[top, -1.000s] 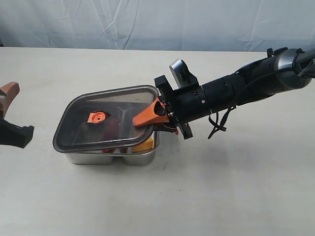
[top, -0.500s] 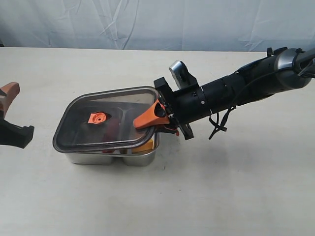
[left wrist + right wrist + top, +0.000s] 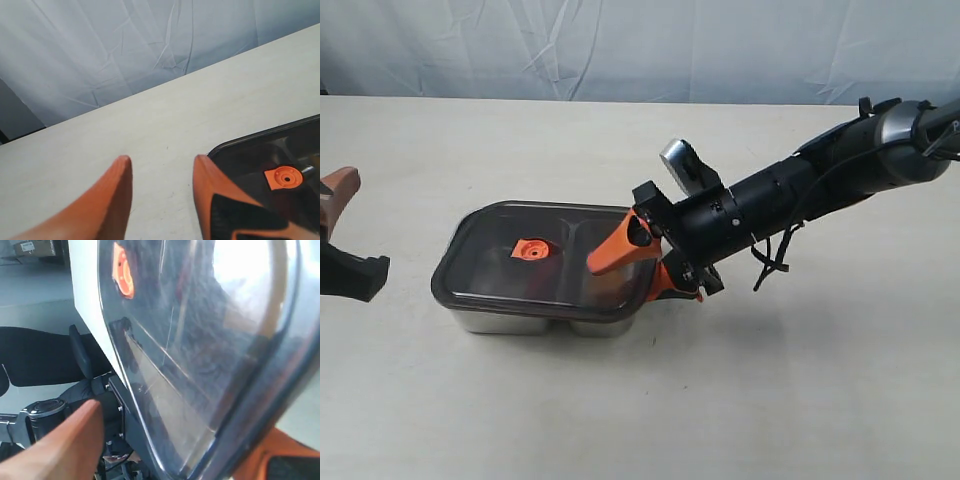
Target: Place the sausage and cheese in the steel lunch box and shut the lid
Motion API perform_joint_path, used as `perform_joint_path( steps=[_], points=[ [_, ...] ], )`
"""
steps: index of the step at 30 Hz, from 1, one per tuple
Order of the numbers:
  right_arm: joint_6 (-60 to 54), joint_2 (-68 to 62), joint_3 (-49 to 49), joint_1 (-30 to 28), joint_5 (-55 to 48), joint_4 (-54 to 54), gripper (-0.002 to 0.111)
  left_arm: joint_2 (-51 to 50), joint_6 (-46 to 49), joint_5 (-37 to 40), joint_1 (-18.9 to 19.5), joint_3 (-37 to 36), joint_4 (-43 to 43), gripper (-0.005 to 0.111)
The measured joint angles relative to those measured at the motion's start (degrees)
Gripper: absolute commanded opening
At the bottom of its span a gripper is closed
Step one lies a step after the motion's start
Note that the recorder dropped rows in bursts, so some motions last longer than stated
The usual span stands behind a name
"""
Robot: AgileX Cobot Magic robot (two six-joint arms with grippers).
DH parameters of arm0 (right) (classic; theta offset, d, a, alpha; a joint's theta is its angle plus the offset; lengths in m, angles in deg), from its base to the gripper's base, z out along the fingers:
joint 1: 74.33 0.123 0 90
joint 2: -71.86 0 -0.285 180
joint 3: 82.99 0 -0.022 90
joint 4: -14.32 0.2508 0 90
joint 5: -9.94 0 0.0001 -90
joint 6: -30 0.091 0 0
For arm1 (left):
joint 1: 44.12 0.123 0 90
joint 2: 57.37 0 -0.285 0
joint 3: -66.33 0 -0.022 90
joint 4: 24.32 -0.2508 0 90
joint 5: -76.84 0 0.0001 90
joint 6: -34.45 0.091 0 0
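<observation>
The left end effector hangs over the tabletop with its fingers spread and nothing between them. The steel lunch box stands ahead of its fingertips, apart from them.

The lid lies flat on the box, covering both compartments, with its orange valve facing up. The sausage and the cheese cannot be made out through the smoky lid.

The right end effector is at the box's far end from the left one. Its fingers are spread, one above the lid's edge and one below, beside the box wall. The lid's edge sits in the gap between them. Whether either finger touches the lid cannot be told.

Step in hand: closing the lid, release phase. The lid appears set in place. Whether its rim is seated all round is not visible.

Next move, as judged: keep the right end effector at the lid's edge and close its fingers again. Then press down on the lid if the rim is not fully home.

Difference from the earlier frames: the lid was tilted, its edge pinched in the right end effector and raised off the box. It now rests level, and the fingers have parted. The left end effector has not moved.
</observation>
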Motion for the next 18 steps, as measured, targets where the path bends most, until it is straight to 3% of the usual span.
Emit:
perform_joint_path(
  steps=[9,15,18],
  points=[
    [8.93,0.0,-1.8,0.0,-4.08,-7.54,0.062,0.0,0.0,1.05,0.0,0.0,0.0,0.039],
    [10.79,0.0,-6.26,0.1,-4.16,-11.46,0.042,0.0,0.0,1.95,0.0,0.0,0.0,0.039],
    [11.55,0.97,-7.73,-0.01,-4.04,-11.95,0.04,0.0,0.0,1.95,0.0,0.0,0.0,0.039]
  ],
)
